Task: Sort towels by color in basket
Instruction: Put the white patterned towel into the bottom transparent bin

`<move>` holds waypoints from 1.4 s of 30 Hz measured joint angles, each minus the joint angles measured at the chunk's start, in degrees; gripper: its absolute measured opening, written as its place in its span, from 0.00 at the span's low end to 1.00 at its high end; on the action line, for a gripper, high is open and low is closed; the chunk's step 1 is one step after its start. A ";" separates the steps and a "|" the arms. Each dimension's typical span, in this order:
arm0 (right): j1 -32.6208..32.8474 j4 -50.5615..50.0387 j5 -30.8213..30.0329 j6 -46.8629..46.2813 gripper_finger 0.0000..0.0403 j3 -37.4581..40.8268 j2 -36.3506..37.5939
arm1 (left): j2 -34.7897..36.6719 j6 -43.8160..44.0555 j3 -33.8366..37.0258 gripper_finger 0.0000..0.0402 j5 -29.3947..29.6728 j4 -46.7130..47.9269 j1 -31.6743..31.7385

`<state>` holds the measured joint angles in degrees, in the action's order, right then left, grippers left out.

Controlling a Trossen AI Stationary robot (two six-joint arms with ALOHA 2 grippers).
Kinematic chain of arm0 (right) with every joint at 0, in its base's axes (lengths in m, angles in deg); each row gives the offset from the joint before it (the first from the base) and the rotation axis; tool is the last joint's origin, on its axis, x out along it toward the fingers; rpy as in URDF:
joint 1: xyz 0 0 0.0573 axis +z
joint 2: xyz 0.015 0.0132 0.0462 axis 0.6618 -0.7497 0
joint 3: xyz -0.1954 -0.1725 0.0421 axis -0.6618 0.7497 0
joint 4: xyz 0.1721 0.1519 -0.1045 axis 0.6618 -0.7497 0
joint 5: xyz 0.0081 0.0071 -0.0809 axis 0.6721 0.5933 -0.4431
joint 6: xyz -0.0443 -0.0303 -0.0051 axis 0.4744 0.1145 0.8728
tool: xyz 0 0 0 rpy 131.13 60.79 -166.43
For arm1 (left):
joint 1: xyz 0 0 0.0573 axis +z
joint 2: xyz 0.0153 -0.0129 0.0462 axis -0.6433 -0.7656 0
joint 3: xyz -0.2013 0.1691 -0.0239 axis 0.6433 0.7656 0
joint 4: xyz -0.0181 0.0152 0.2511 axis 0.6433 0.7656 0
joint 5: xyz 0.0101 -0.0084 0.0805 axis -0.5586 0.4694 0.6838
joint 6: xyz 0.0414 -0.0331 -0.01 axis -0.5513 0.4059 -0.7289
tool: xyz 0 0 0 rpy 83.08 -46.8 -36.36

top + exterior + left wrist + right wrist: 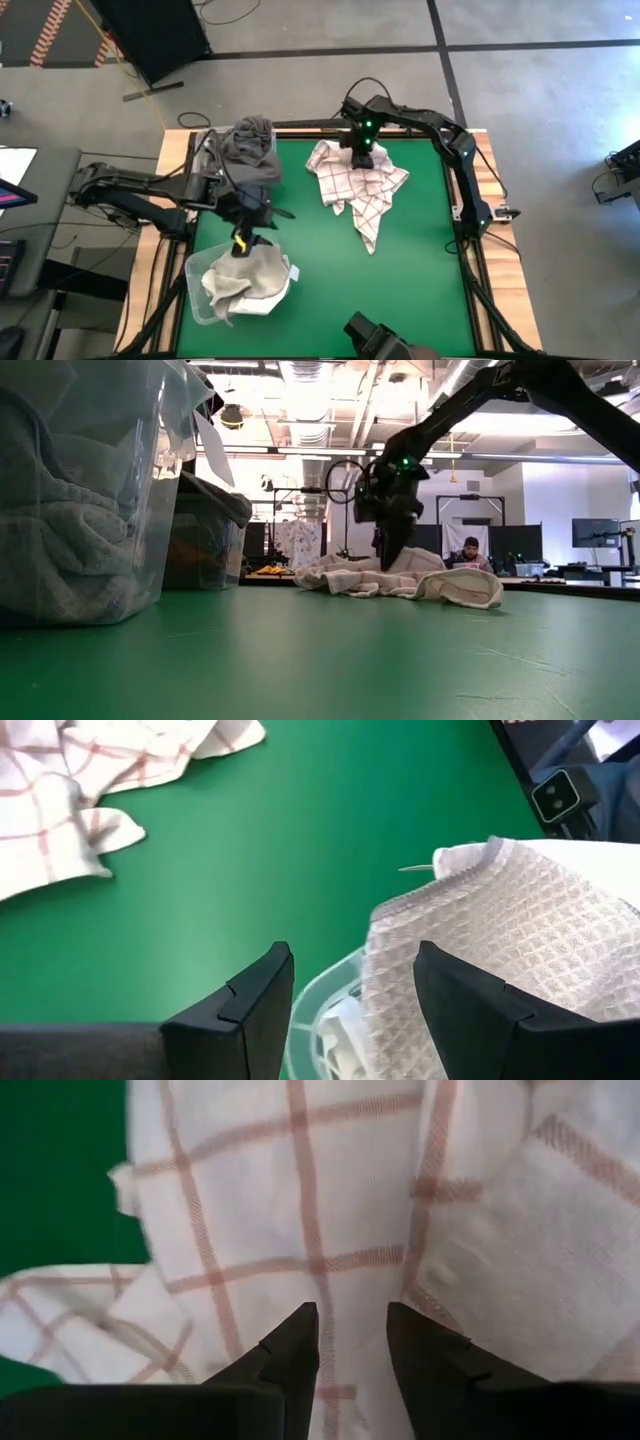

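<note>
High view: right gripper (362, 152) sits directly over the upper edge of the checked towel pile (362, 190), whose long axis trails toward the near tabletop (420, 260) edge; left gripper (243, 243) hangs over the clear bin (200, 300) of pale towels. Low view: right gripper tip down into the pile. Left wrist: fingers apart, empty. Right wrist: fingers part-open just above checked cloth, nothing pinched.

Checked towels (362, 185) lie crumpled near my table's far edge. Grey towels (250, 150) heaped at far-left corner; cream waffle towel (245, 280) bunched near front-left corner.
</note>
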<state>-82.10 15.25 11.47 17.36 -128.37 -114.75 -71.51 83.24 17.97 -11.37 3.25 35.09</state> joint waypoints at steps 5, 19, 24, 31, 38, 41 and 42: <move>1.97 5.01 -0.56 0.39 0.47 6.04 0.00 | -0.02 0.76 2.32 0.50 1.95 -3.56 -2.82; 8.80 10.98 -7.29 -5.34 0.48 12.19 0.45 | -0.07 3.44 8.12 0.50 4.72 -13.25 -7.37; 11.54 10.98 -7.49 -3.68 0.24 12.30 0.24 | -0.07 2.64 8.17 0.50 6.02 -16.49 -9.27; 13.93 8.23 -9.88 -1.35 0.06 12.04 0.80 | -0.04 -0.81 8.17 0.50 6.22 -19.25 -11.01; 17.00 5.13 -10.86 -1.96 0.06 12.30 8.06 | -0.05 -1.79 8.17 0.50 6.29 -19.30 -11.12; 18.17 5.75 -10.52 -1.53 0.06 11.89 14.85 | -0.05 -2.64 8.17 0.50 6.33 -19.30 -11.12; 18.61 6.07 -10.36 -1.50 0.06 11.89 16.97 | -0.06 -2.90 8.16 0.50 6.42 -19.30 -11.12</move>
<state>-63.49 21.31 1.12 15.86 -116.49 -97.78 -71.57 80.34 26.13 -4.95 -16.05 23.96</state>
